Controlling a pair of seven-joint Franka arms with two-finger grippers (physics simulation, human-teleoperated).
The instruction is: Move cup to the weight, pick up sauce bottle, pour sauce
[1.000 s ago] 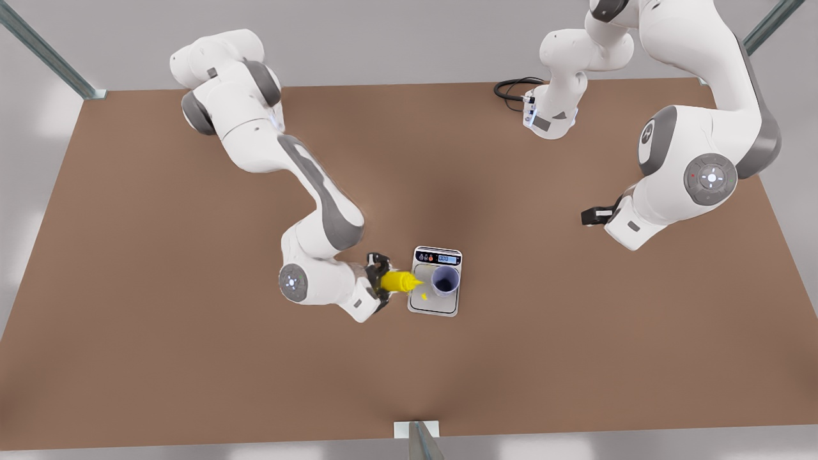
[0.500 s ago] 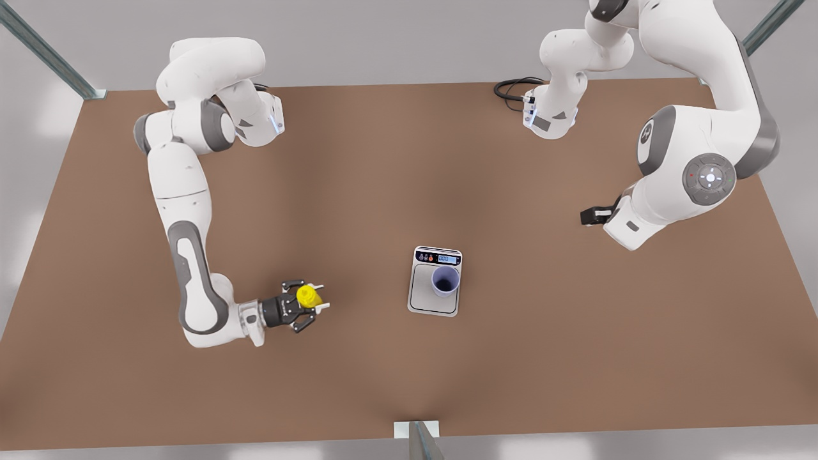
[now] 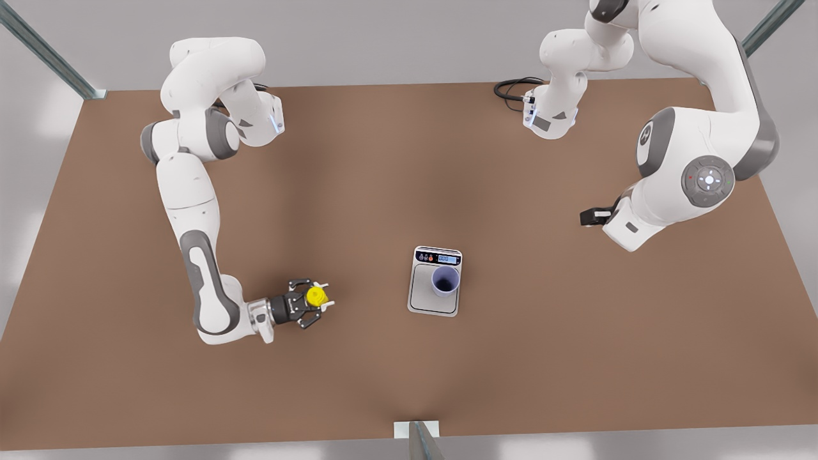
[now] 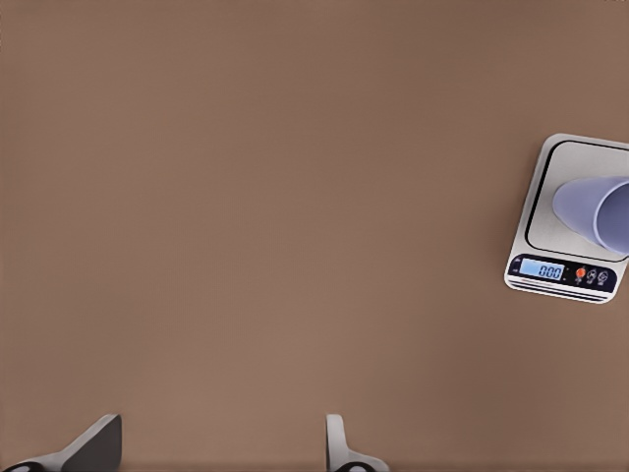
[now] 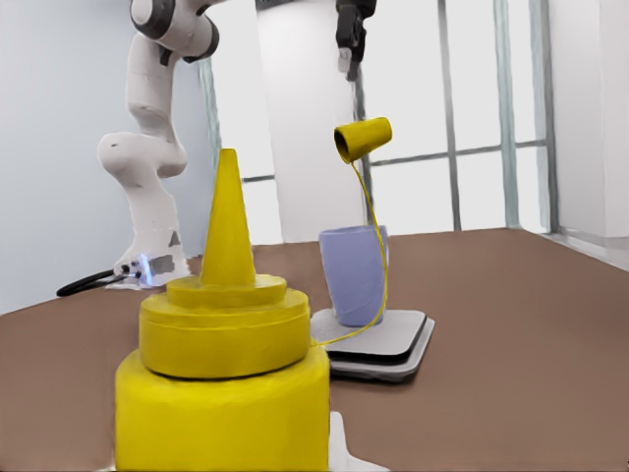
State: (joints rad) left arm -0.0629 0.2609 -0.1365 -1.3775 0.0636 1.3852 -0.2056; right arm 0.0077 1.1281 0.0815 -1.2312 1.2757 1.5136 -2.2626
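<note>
Upright, sauce bottle [image 3: 316,296] in right tool [image 3: 311,298]; left tool [image 4: 221,447] wide; weight [image 3: 435,281] reads 000, cup [image 3: 445,280] aboard.

We see open table [image 3: 549,358] all around the weight [image 3: 434,300]; only the cup [image 3: 445,281] stands on it, the sauce bottle [image 3: 316,296] well apart

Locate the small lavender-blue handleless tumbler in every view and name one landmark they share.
Front view: tumbler stands on the flat silver-white scale, mid-table.
Left wrist view: tumbler, seen from above, on the scale.
Right wrist view: tumbler on the scale, beyond the yellow squeeze bottle.
Shared landmark: the scale.
</note>
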